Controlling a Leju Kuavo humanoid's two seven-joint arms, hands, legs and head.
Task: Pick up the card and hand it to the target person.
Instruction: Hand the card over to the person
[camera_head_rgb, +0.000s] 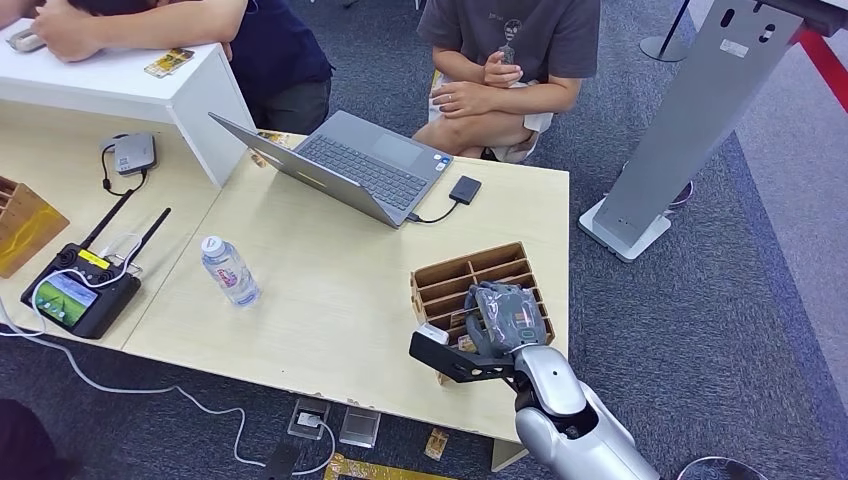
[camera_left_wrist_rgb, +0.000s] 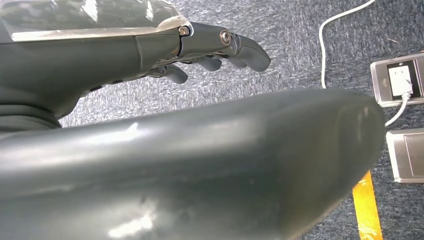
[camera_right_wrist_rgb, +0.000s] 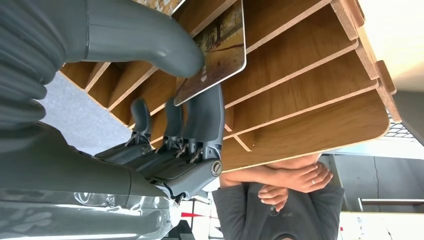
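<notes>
Right hand (camera_head_rgb: 505, 318) is over the wooden organizer (camera_head_rgb: 478, 282) at the table's (camera_head_rgb: 330, 300) near right corner. In the right wrist view the thick grey thumb (camera_right_wrist_rgb: 150, 37) and a dark finger (camera_right_wrist_rgb: 210, 115) pinch the card (camera_right_wrist_rgb: 217, 47) from opposite faces; the other fingers are curled alongside, just under the card. Card is thin, flat, with rounded corners, a white edge and a brownish printed picture. It stands in one of the organizer's slots, between thin plywood dividers.

Left hand (camera_left_wrist_rgb: 150, 55) hangs over grey carpet (camera_left_wrist_rgb: 295, 40): fingers slightly curled, apart, holding nothing. White cable (camera_left_wrist_rgb: 340, 20) and metal floor sockets (camera_left_wrist_rgb: 400, 82) beside it.

Organizer: light brown ply, rectangular, open grid of narrow compartments.

Mid-table: clear plastic water bottle (camera_head_rgb: 230, 271), white cap, standing on the pale wood-grain surface. Toward the left edge, a black controller (camera_head_rgb: 80, 290) with a lit screen and two antennas.

Far edge: grey laptop (camera_head_rgb: 345, 165), open, with a small black box (camera_head_rgb: 465, 189) cabled to it. Beyond that edge a person (camera_head_rgb: 505, 70) in a grey T-shirt sits with hands together.
</notes>
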